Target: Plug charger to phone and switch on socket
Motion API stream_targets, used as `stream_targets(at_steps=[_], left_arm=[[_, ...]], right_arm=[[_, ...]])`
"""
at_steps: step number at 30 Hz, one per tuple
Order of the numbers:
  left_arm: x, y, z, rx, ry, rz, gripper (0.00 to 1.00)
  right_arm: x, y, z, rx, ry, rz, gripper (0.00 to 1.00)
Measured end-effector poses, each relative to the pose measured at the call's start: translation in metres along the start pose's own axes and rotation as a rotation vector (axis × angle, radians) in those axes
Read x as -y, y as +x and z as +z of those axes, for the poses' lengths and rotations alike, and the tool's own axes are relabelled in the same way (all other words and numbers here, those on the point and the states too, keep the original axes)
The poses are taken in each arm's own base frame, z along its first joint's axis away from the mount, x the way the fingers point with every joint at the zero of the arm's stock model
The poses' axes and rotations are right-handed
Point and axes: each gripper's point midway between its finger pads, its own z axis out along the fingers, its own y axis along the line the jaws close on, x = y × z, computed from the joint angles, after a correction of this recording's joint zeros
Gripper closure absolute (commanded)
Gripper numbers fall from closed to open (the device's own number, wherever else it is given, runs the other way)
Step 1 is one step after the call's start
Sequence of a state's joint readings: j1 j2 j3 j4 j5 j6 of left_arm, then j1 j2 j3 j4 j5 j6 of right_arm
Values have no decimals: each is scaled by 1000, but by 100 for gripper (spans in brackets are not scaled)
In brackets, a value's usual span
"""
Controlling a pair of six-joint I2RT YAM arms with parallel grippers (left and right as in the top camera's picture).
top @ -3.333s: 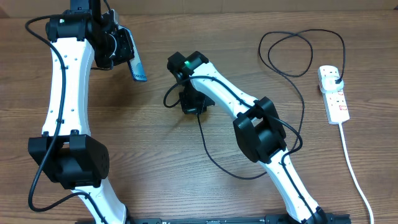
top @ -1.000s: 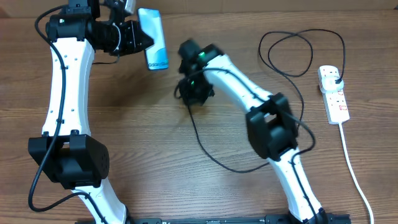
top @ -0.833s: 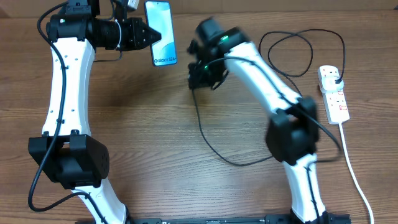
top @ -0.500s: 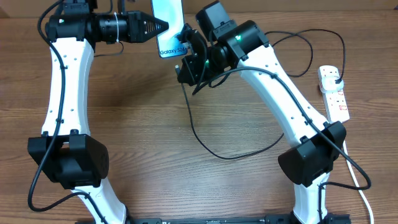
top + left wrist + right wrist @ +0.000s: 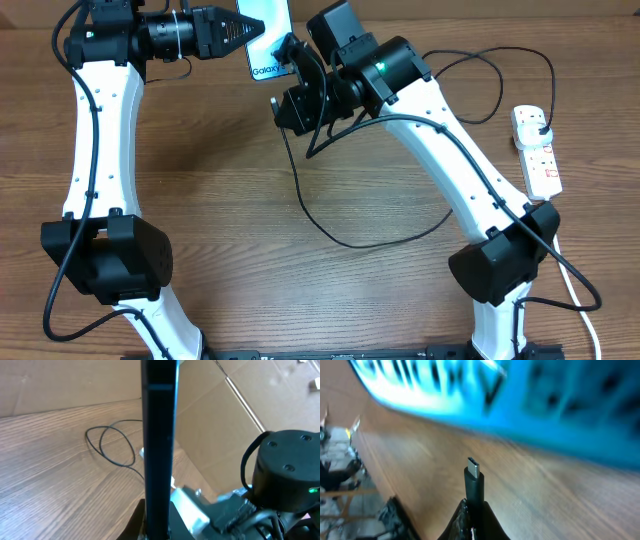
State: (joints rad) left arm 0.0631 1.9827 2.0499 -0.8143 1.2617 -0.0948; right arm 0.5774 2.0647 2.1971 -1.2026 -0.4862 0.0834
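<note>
My left gripper (image 5: 243, 30) is shut on the phone (image 5: 268, 40) and holds it above the far middle of the table, light blue screen to the front. In the left wrist view the phone's black edge (image 5: 159, 445) runs upright through the frame, clamped at the bottom by the jaws (image 5: 156, 527). My right gripper (image 5: 288, 88) is shut on the charger connector (image 5: 474, 485), its metal tip pointing at the blurred blue phone screen (image 5: 530, 405) just above it. The black charger cable (image 5: 330, 225) hangs from it and loops to the socket (image 5: 537, 152) at the right edge.
The cable forms a coil (image 5: 470, 85) at the far right, near the socket, with its white plug (image 5: 541, 126) in the strip. The socket's white cord (image 5: 570, 270) runs to the front right. Cardboard walls (image 5: 75, 385) stand behind the table.
My left gripper lifted the phone up and to the right, turning its screen to the front. My right gripper carried the connector from the table's middle up to just below the phone.
</note>
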Motion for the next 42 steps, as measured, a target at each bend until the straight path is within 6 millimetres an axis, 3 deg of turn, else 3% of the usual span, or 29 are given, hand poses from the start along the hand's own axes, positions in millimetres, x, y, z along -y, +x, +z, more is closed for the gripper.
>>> stream_targets(at_steps=[7, 19, 33, 42], left_arm=[[13, 1, -1, -7, 76, -11, 96], [17, -8, -2, 12, 94, 41, 96], [27, -7, -3, 5, 153, 33, 96], [27, -11, -4, 14, 155, 63, 96]], right_arm=[[-5, -19, -15, 90, 15, 6, 96], [-4, -13, -19, 76, 33, 38, 96], [-5, -26, -33, 150, 64, 49, 96], [-6, -19, -37, 129, 69, 69, 96]])
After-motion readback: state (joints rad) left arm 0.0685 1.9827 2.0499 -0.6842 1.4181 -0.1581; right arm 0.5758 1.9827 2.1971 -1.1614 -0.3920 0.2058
